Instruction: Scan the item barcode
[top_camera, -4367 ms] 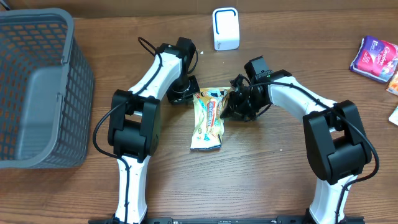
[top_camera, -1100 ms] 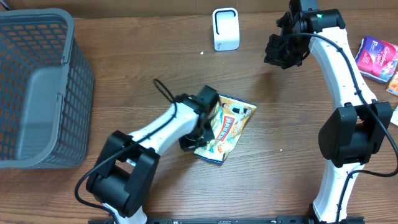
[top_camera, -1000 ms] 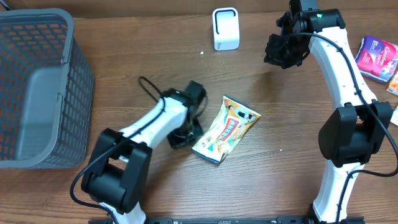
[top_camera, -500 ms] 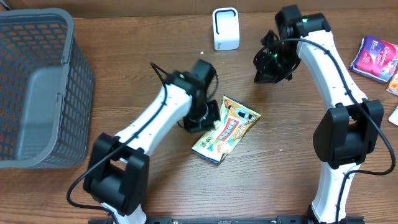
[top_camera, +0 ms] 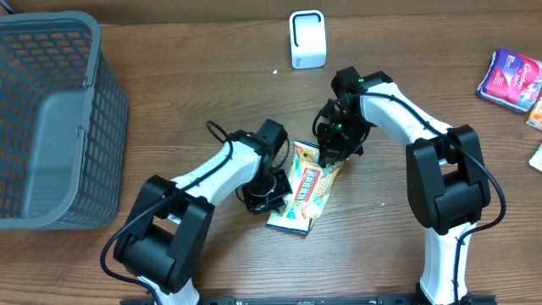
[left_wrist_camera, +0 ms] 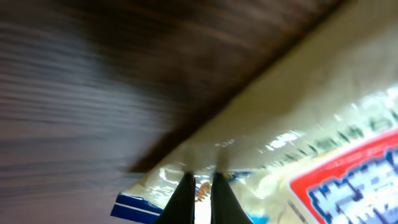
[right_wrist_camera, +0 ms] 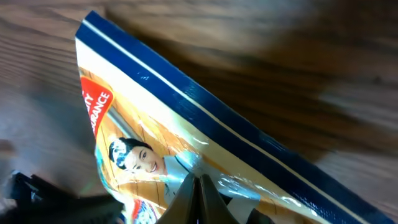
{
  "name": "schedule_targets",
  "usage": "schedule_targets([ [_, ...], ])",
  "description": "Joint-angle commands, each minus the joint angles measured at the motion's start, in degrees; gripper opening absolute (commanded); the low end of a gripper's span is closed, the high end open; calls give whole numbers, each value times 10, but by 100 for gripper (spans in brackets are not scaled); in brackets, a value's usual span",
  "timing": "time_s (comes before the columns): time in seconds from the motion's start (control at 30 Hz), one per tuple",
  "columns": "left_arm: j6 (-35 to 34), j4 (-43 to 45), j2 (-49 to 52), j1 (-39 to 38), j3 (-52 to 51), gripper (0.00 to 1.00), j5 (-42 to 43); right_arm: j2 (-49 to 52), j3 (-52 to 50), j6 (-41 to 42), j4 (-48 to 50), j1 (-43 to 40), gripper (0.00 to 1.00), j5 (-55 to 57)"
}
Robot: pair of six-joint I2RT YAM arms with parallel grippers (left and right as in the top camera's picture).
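Tabletop [top_camera: 169, 93] is plain brown wood w/ a big grey mesh basket [top_camera: 21, 93] parked far left, well apart from the action, prob where items go once scanned. Both arms fold in toward the middle, the left arm [top_camera: 216, 169] from the lower left and the right arm [top_camera: 398, 114] arcing in from the right, bc the one thing that matters sits between them. That's the snack packet [top_camera: 306, 191], lying on the wood near the centre, printed face up, long axis tilted. It's well apart from the white scanner [top_camera: 307, 38] standing at the back. No barcode showing on the up side afaict, so imo it needs lifting and turning before the scanner can read anything. A few other packets [top_camera: 508, 74] sit at the far right edge.

The left pincer [top_camera: 269, 193] is at the packet's left edge, tips together w/ nothing between them. Its wrist cam shows the fingertips [left_wrist_camera: 183, 199] at the sealed edge, touching or just above, can't tell which. Reads like a brace so the bag doesn't skate. The right pincer [top_camera: 329, 154] is on the top corner. Its fingertips [right_wrist_camera: 189, 205] are closed w/ glossy film puckered round them, so it looks like a pinch on the packet, ready to peel it up. Thin slippery film tho, grip could slide off.
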Motion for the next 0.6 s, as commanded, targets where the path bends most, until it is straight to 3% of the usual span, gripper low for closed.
schedule_targets([
  [0.0,-2,-2,-5,48,-8,4,-41,-3,-4,25,-6,-12,4,57],
  [0.1,36,-11,-6,90,11,4,-40,-3,16,58,-28,-35,4,156],
  [0.23,97,-67,-7,108,85,4,-33,-3,68,58,-61,-57,4,158],
  [0.37,167,-89,-8,82,158,4,83,-3,132,33,-116,-57,4,136],
  [0.47,157,-89,-8,45,160,4,112,-3,152,-31,-153,-56,4,68],
  [0.57,127,-88,-8,4,134,4,96,-3,146,-41,-176,-50,4,58],
])
